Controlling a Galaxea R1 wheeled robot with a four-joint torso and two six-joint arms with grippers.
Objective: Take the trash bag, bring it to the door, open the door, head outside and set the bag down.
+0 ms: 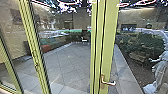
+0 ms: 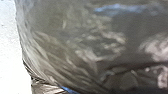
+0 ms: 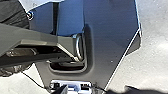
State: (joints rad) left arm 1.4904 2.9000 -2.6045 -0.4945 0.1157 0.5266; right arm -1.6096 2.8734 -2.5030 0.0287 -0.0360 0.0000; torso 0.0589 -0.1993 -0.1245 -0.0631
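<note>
trash bag (image 2: 82, 45): dark, shiny, creased plastic, very close to the left wrist camera, pale ground (image 2: 8, 50) beyond its edge. in the right wrist view, black crumpled plastic to either side of the robot's jointed bar, over pale ground.

left gripper: spread or pinching, cannot tell. right gripper: same, cannot tell.

head view: yellow-green door frame (image 1: 108, 45) ahead, upright, lever handle (image 1: 108, 82) low on it, pointing right. whether the door is open, cannot tell. a second green post (image 1: 33, 47) to the left, glass around it. grey paving (image 1: 67, 62) stretches away between the two. bushes (image 1: 140, 41) on the right, a bench-like thing (image 1: 137, 57) in front of them.
</note>
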